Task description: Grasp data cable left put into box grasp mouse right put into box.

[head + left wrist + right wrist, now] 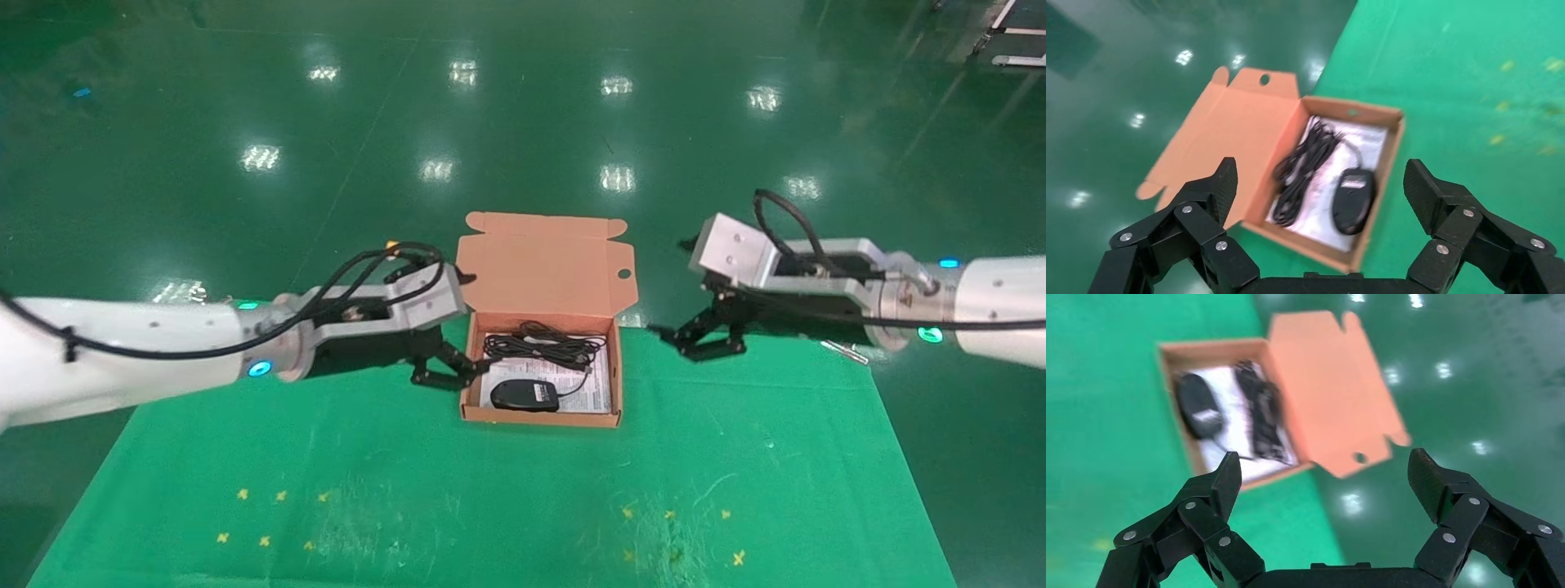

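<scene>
The orange-brown box lies open on the green mat, its lid folded back nearly flat at the back. Inside, on the white printed sheet, lie the black data cable bundle at the rear and the black mouse at the front. The left wrist view shows the box, the cable and the mouse; so does the right wrist view, with the box, the cable and the mouse. My left gripper is open and empty just left of the box. My right gripper is open and empty to the box's right.
The green mat covers the table, with small yellow cross marks near its front. A small silvery item lies at the mat's far right edge. Shiny green floor lies beyond.
</scene>
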